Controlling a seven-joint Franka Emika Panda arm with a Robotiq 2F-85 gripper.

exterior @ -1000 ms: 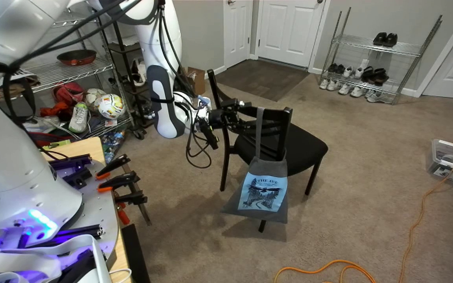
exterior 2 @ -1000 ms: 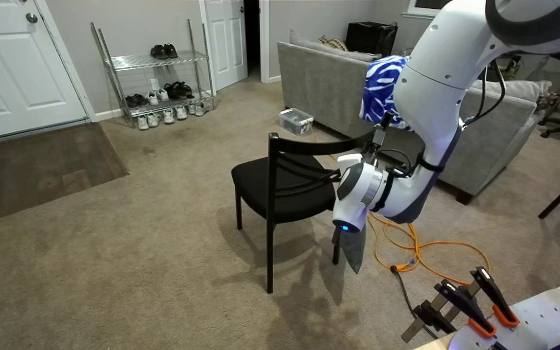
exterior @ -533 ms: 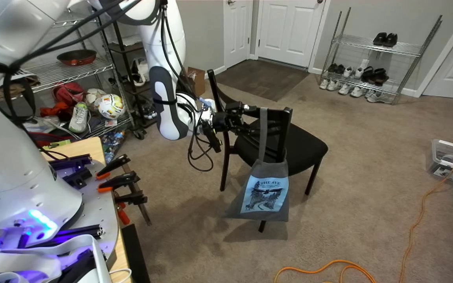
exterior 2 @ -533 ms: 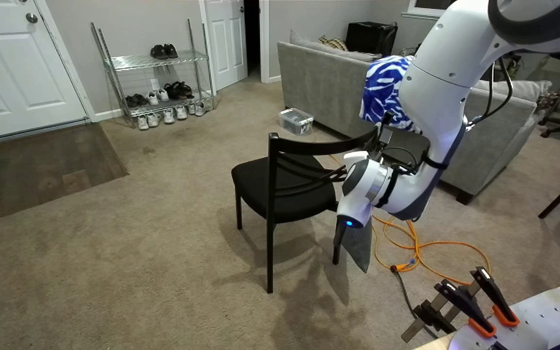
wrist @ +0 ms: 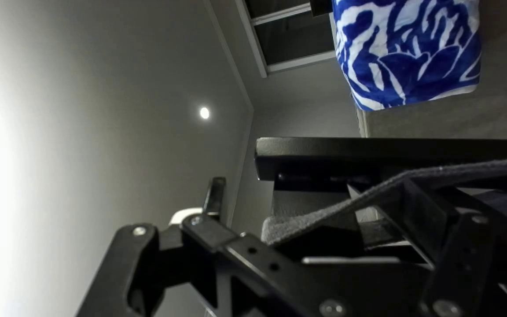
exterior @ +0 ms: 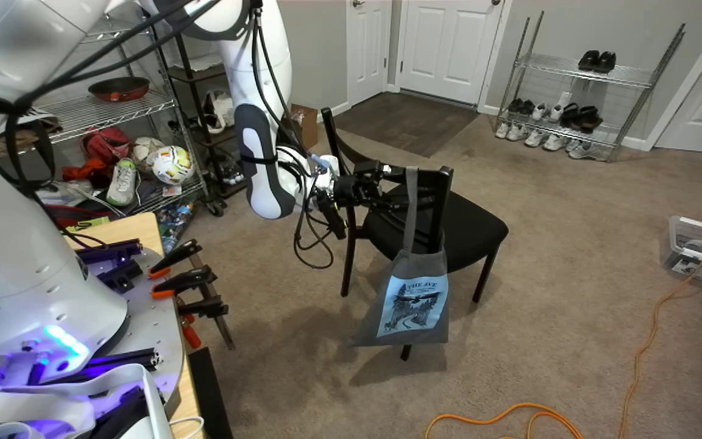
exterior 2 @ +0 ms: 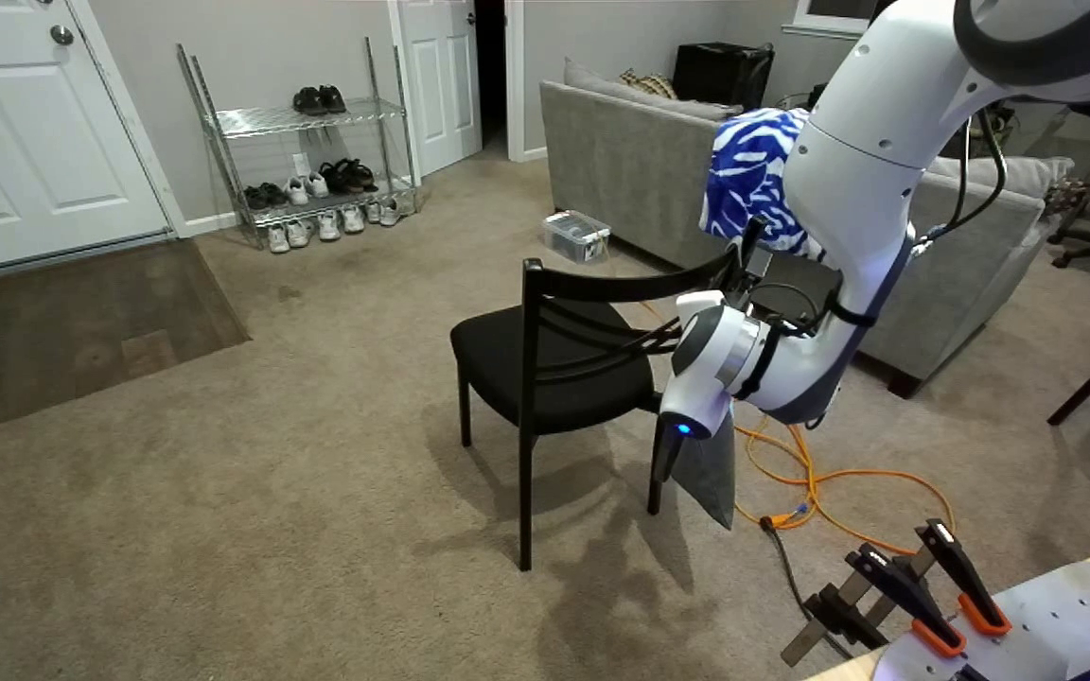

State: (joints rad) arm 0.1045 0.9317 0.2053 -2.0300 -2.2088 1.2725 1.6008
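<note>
A grey tote bag (exterior: 413,299) with a blue printed panel hangs by its strap (exterior: 411,207) near one end of the back of a black chair (exterior: 442,228). In the wrist view the strap (wrist: 315,215) bends over the chair's top rail and runs between my fingers. My gripper (wrist: 321,198) stands open, its fingers wide apart around the rail's end. One finger (wrist: 214,198) lies beyond the strap's top bend; the other is close against the strap, contact unclear. My arm hides the gripper in an exterior view, where part of the bag (exterior 2: 708,468) shows below the wrist.
A grey sofa (exterior 2: 621,161) with a blue and white cloth (exterior 2: 748,180) stands behind the chair. An orange cord (exterior 2: 805,473) lies on the carpet. Clamps (exterior: 183,280) jut from my table. A clear bin (exterior: 698,247) and shoe rack (exterior: 582,73) are farther off.
My gripper has shifted slightly right in both exterior views. The strap and the bag have moved the same way along the chair back, while the chair has stayed put.
</note>
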